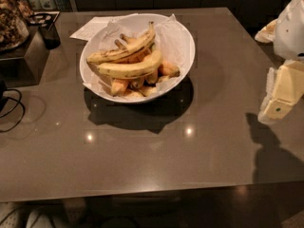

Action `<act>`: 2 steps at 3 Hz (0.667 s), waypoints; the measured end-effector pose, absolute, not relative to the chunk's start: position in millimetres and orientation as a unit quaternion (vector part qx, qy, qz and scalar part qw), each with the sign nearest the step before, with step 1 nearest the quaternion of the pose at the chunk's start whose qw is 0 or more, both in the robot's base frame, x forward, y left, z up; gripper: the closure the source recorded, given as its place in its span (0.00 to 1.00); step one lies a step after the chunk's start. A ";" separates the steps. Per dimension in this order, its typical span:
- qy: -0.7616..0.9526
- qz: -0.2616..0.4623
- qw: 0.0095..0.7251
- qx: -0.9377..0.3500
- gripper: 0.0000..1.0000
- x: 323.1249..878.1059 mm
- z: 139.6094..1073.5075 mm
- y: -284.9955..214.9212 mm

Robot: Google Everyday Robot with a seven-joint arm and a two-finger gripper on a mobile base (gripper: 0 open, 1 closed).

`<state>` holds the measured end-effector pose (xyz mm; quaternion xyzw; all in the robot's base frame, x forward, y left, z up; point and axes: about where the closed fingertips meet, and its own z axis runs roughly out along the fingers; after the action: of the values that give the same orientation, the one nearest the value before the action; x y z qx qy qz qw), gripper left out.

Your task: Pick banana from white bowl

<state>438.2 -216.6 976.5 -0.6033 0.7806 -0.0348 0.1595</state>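
Our hand [281,95] hung at the right edge of the view, above the tabletop [142,160] and holding nothing. It was set wide. Well apart from it, off to its left as the camera saw it, stood the white bowl [187,42]. The banana [130,69] lay across the pile in it, on the side of the heap nearest us. One tip pointed toward the hand and the other away from it.

We judged the reach not yet begun, and most of the risk lay in the crowding. A slimmer banana [121,52] rested touching the thick one on the side farther from us, so a grasp placed a little too far back could close on the wrong fruit or on both. Short stubby bananas [167,70] sat under and beside it, on the end closer to the hand, and could be dragged up or tipped out. The crumpled paper [173,32] lining the bowl rose on the hand's side and might snag on the way in. Pushing down hard might also make the glossy bowl slide.
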 end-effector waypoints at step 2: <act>0.783 -0.032 0.160 -0.601 0.00 439.1 981.3 -210.7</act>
<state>439.1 -210.7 981.3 -0.6009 0.7825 -0.0323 0.1600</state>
